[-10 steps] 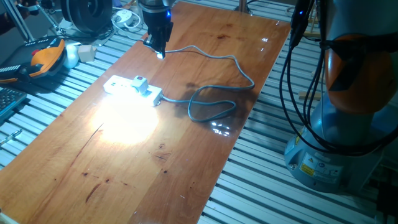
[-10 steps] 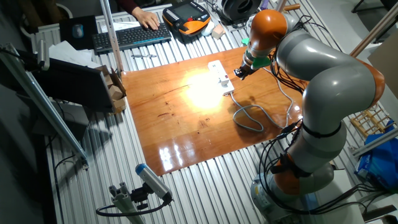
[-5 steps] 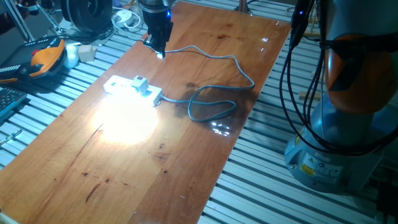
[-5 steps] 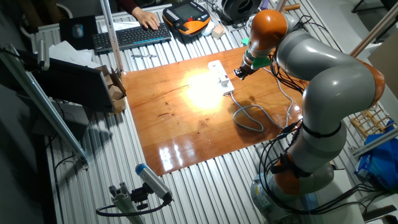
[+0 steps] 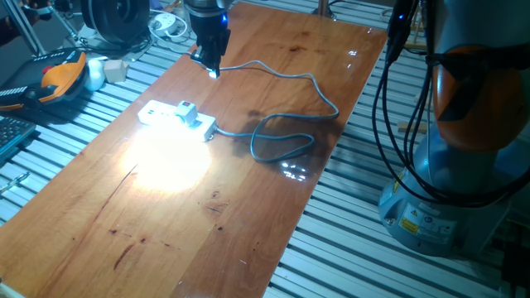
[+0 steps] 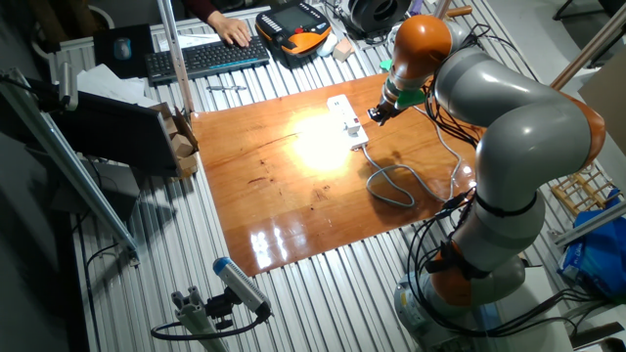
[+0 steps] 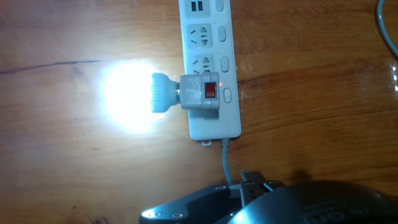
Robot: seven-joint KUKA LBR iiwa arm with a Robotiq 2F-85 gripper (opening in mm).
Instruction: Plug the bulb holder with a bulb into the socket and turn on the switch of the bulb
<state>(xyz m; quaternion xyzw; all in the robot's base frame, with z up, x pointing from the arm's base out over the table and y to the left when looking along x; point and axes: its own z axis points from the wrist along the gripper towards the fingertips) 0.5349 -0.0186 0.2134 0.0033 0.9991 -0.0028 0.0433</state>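
Bulb holder (image 7: 203, 91) plugged into socket (image 7: 208, 50), apart from end effector (image 5: 209, 62), gripper shut and empty.

White socket (image 7: 210, 68); white bulb holder (image 7: 200, 92) with red mark; glaring white bulb (image 7: 130, 96); grey cable (image 5: 281, 136).

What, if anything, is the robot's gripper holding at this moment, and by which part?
Nothing. The gripper hangs above the table, clear of the bulb holder, which sits plugged into the socket with its bulb lit.
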